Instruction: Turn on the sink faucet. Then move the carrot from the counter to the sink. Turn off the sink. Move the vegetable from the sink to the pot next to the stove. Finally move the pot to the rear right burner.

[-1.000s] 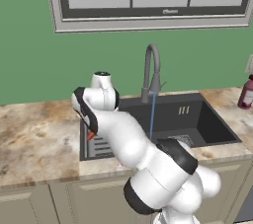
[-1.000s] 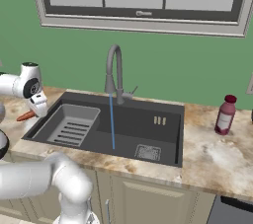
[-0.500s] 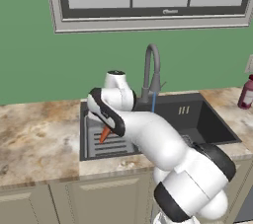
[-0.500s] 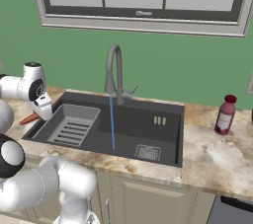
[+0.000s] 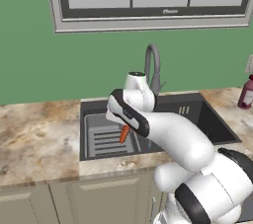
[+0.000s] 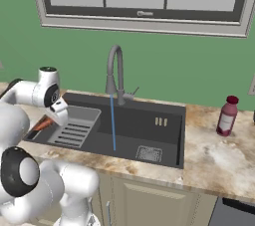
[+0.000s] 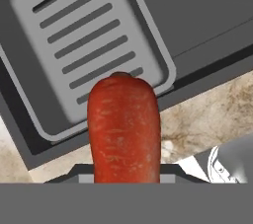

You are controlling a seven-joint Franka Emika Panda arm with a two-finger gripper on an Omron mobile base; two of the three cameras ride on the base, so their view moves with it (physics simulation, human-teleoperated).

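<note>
Left base view: my gripper clamps the small slim orange-red tapered carrot over the left side of the dark grey rectangular sink. Right base view: water runs from the tall grey gooseneck faucet. Hand view: carrot over the ribbed tray; probably light, stiff, slick when wet, best gripped mid-body.

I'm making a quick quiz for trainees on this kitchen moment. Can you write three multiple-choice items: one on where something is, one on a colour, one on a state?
1. Where is the carrot?
A. Held by the pincer over the ribbed tray
B. Lying on the counter
C. Beside the bottle

2. What colour is the wall behind the tap?
A. White
B. Green
C. Blue

3. Is the tap running?
A. No, dry
B. Yes, a thin stream falls
C. Spout hidden

Answers:
1 A: the carrot hangs from the pincer above the ribbed tray.
2 B: the wall is green.
3 B: a blue stream drops from the tap.
</note>
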